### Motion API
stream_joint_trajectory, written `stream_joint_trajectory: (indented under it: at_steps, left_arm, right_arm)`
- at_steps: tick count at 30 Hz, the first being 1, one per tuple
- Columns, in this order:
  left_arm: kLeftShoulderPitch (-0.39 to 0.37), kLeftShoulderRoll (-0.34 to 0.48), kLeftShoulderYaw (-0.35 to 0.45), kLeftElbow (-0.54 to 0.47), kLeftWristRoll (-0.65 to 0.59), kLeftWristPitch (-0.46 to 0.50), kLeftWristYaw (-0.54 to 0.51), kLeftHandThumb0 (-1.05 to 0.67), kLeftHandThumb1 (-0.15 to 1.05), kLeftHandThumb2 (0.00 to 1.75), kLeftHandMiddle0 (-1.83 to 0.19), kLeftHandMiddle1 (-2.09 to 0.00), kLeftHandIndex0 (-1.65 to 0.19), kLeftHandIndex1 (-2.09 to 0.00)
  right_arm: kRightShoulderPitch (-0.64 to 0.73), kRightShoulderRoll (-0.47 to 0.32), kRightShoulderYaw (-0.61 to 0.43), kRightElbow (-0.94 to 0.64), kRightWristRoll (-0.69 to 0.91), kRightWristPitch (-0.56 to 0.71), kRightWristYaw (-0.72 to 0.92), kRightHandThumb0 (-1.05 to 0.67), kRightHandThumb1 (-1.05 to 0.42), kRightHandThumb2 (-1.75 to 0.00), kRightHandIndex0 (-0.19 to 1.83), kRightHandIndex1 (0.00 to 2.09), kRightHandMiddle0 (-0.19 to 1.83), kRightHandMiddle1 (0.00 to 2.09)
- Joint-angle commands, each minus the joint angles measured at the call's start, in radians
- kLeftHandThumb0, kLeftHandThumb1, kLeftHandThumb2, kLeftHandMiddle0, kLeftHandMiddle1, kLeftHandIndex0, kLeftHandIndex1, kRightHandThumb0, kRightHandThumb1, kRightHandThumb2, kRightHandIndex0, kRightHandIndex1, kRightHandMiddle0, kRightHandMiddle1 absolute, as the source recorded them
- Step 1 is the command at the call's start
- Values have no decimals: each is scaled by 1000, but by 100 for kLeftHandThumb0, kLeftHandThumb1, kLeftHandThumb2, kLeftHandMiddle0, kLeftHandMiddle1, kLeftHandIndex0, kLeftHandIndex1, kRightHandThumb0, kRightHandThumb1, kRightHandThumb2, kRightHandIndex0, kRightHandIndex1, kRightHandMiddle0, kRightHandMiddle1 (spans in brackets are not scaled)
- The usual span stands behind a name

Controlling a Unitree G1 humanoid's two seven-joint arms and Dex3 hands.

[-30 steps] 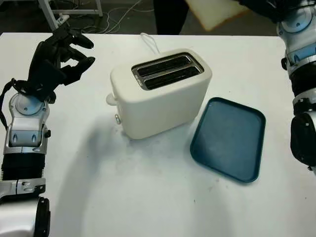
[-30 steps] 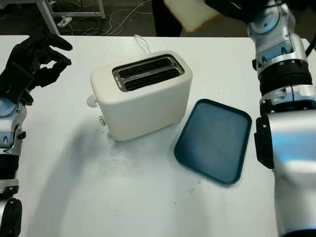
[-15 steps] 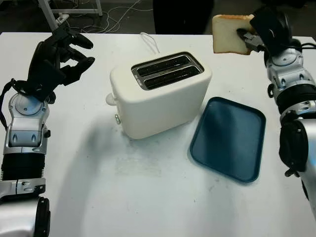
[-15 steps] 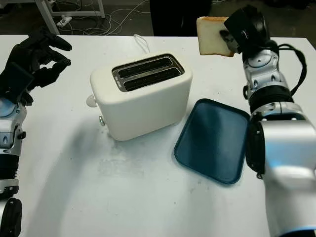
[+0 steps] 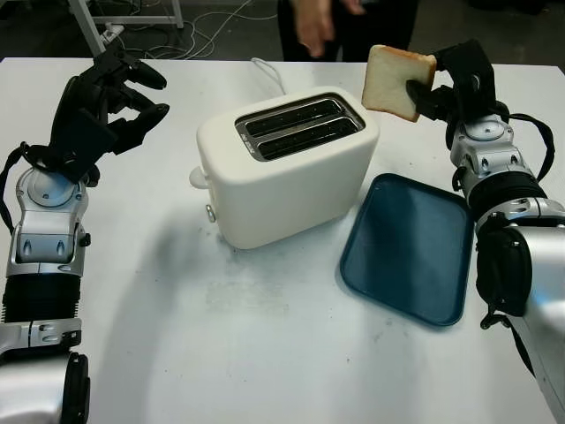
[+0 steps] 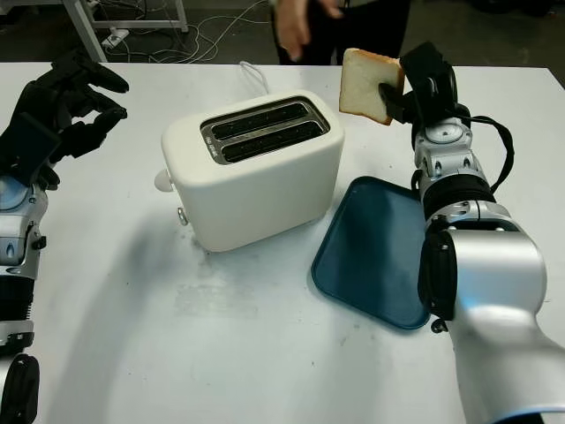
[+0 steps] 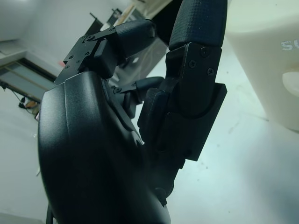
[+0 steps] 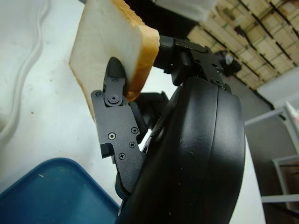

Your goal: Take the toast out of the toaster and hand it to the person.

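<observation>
A slice of pale toast (image 5: pixel 397 81) with a brown crust is held upright in the air, just past the toaster's right end. My right hand (image 5: pixel 425 88) is shut on it, one finger (image 8: pixel 114 74) pressed on its face. The cream two-slot toaster (image 5: pixel 287 168) stands mid-table with both slots empty. A person's hand (image 5: pixel 313 22) hangs above the table's far edge, a little left of the toast and apart from it. Raised over the table's left side, my left hand (image 5: pixel 119 97) has curled fingers and holds nothing.
A dark blue tray (image 5: pixel 410 247) lies on the white table (image 5: pixel 265 353) right of the toaster, below my right forearm. The toaster's white cord (image 5: pixel 265 75) runs toward the far edge. Cables and a frame leg lie on the floor beyond.
My right hand has come down and toward me with the toast, from the top edge to beside the toaster. The person's hand has appeared at the far edge. The left hand has not moved.
</observation>
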Motion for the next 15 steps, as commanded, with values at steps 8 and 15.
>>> stream_joint_trajectory:
  at_steps: [8, 15]
  left_arm:
    - [7, 15, 6, 6, 4, -13, -5, -105, 92, 20, -32, -149, -30, -140]
    - [8, 9, 10, 7, -8, -10, -16, -105, 92, 18, -32, -147, -31, -139]
  right_arm:
    - [4, 10, -24, 1, 25, 0, 11, -8, -92, -42, 53, 175, 19, 175]
    - [4, 15, -22, -2, 23, -5, 5, -10, -92, -39, 59, 175, 24, 175]
